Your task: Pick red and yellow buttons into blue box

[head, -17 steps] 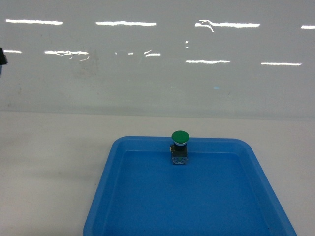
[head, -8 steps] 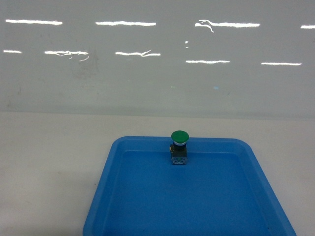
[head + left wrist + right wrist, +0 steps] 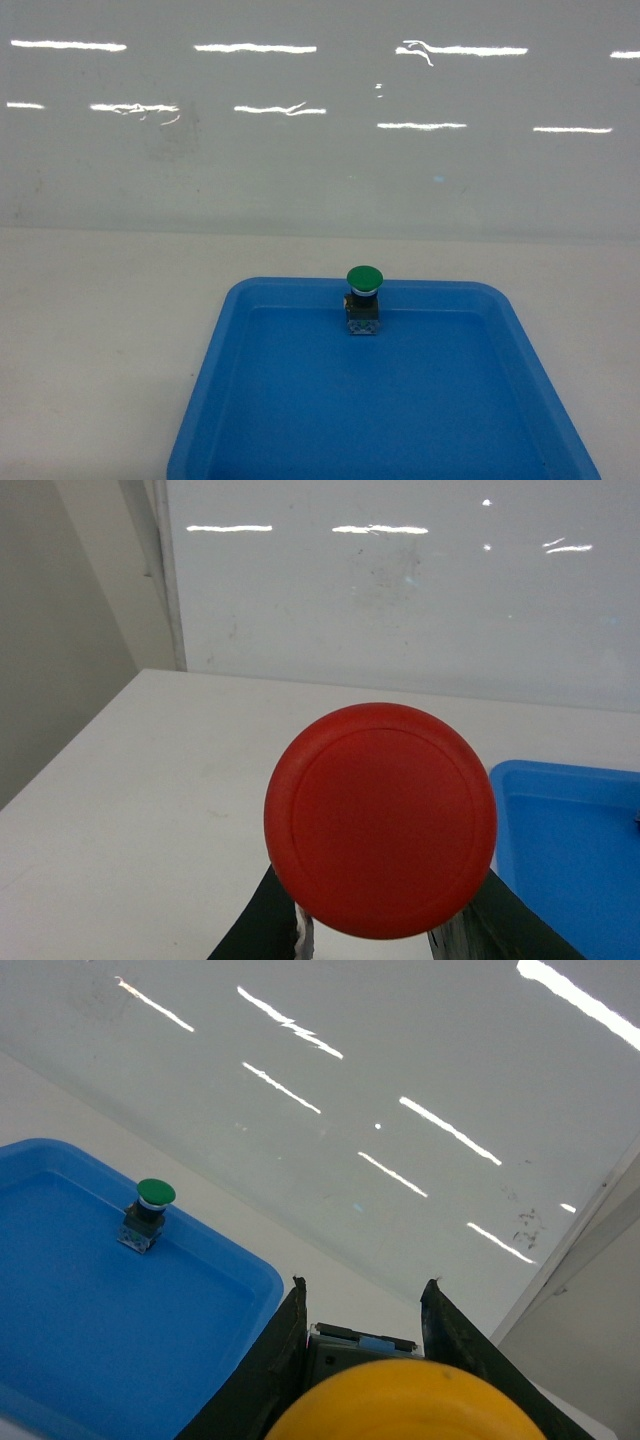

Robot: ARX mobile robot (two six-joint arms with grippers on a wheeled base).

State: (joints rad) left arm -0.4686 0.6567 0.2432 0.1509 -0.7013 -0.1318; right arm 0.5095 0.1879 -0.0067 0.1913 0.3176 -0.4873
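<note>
Two buttons held aloft: red button [image 3: 380, 820] clamped in left gripper [image 3: 385, 925], yellow button [image 3: 405, 1405] in right gripper [image 3: 362, 1355]. Blue box unseen; direction undeterminable. Green button [image 3: 364, 279] remains in tray [image 3: 230, 400].

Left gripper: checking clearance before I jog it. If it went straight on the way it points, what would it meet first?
The left gripper, holding the red button, points over bare table toward the glossy white wall. That wall probably comes first; depth is unclear.
</note>
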